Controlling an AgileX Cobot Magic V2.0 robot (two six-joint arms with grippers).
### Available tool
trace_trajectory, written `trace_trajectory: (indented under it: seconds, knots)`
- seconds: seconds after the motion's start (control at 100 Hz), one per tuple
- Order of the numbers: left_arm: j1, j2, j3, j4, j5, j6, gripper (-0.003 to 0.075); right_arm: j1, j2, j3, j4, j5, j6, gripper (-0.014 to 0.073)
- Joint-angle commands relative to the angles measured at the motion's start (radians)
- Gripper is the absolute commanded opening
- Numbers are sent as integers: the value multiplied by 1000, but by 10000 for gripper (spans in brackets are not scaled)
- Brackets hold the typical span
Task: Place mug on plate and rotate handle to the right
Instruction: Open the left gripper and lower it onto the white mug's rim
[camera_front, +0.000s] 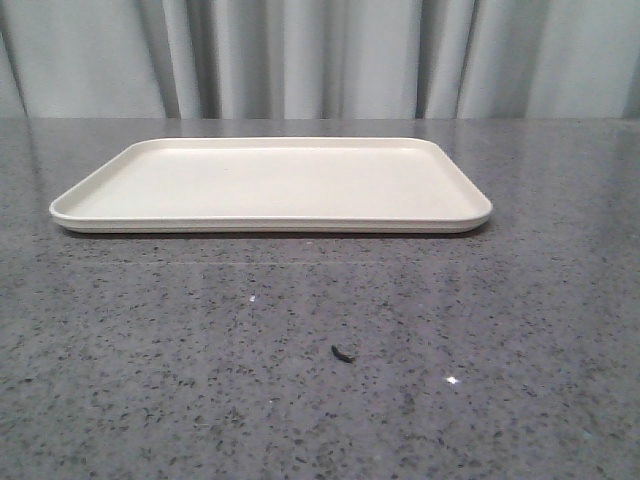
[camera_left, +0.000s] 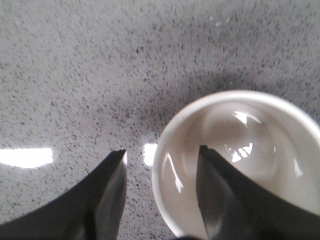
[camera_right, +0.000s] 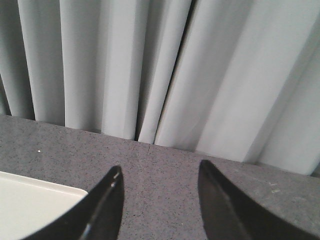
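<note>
Left wrist view looks straight down into the mug (camera_left: 240, 160), a white cup standing upright on the speckled grey table (camera_left: 100, 65); its handle and printed side are out of sight from above. The left end effector (camera_left: 162, 157) is spread wide, one dark finger (camera_left: 220, 195) down inside the cup and the other outside just beside the wall, so the near rim sits between them with a clear gap and nothing gripped. Front view shows the cream plate (camera_front: 270, 222) lying flat and bare at the middle of the table, with grey curtains (camera_front: 320, 55) behind. Right wrist view shows the right end effector (camera_right: 160, 172) open and holding nothing, above the table near one corner of the plate (camera_right: 30, 200).
</note>
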Motion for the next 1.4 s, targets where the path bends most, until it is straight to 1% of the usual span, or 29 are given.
trace_trajectory:
  seconds: [0.0,0.42,0.61,0.7,0.75,0.82,0.92,1.11,1.39]
  knots:
    - [-6,-13,-7,5,12,0,330,-2,-3,-34,-14,-72,-11,360]
    - [-6,1,52,1,-55,0,330,-2,-3,-34,-14,-63,-11,360]
    - [-6,41,52,1,-55,-2,298,-2,-3,-34,-14,-54,-11,360]
    - [-6,56,52,-3,-55,-2,267,-2,-3,-34,-14,-54,-11,360]
    - [-6,57,52,-3,-60,-2,234,-2,-3,-34,-14,-52,-11,360]
    - [-6,59,52,2,-83,-2,149,-2,-3,-34,-14,-52,-11,360]
    - [-6,59,52,15,-99,-2,-21,-2,-3,-34,-14,-50,-11,360]
    - [-6,59,50,17,-108,13,-18,-2,-3,-34,-14,-50,-11,360]
    - [-6,56,48,-53,-124,53,-18,-2,-3,-34,-14,-50,-11,360]
